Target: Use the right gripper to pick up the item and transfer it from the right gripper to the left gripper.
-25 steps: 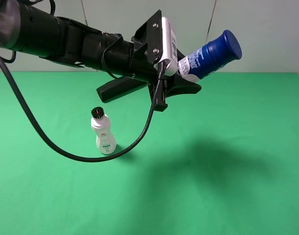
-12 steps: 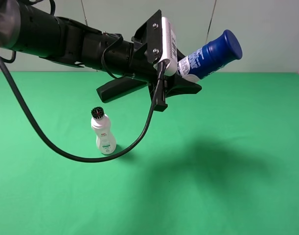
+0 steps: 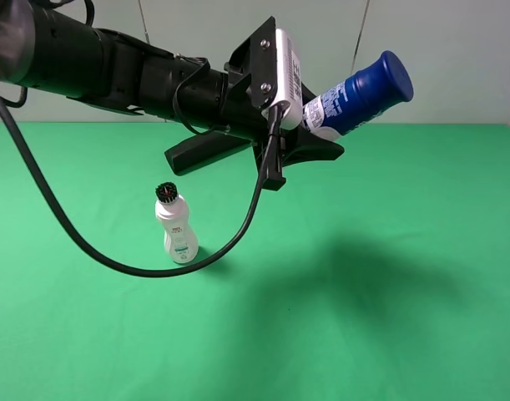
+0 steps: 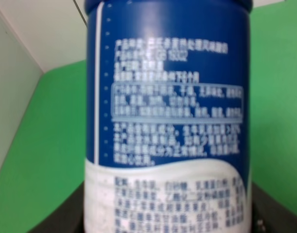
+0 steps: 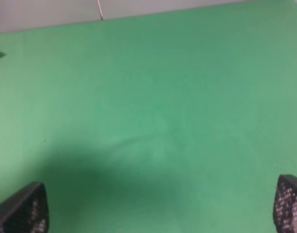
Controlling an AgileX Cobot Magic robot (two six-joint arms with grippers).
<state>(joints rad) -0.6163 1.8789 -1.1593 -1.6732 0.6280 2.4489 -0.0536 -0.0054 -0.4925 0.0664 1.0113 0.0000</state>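
Note:
A blue bottle with a white lower part and a blue cap (image 3: 356,94) is held high above the green table by my left gripper (image 3: 313,127), which is shut on its white base. In the left wrist view the bottle (image 4: 167,111) fills the frame, label towards the camera. My right gripper (image 5: 156,208) is open and empty over bare green table; only its two fingertips (image 5: 22,209) show at the frame's corners. The right arm is out of the exterior view.
A small white bottle with a black cap (image 3: 176,225) stands upright on the green table (image 3: 388,317), left of centre, below the left arm. A black cable (image 3: 88,244) hangs from the left arm and loops down near that bottle.

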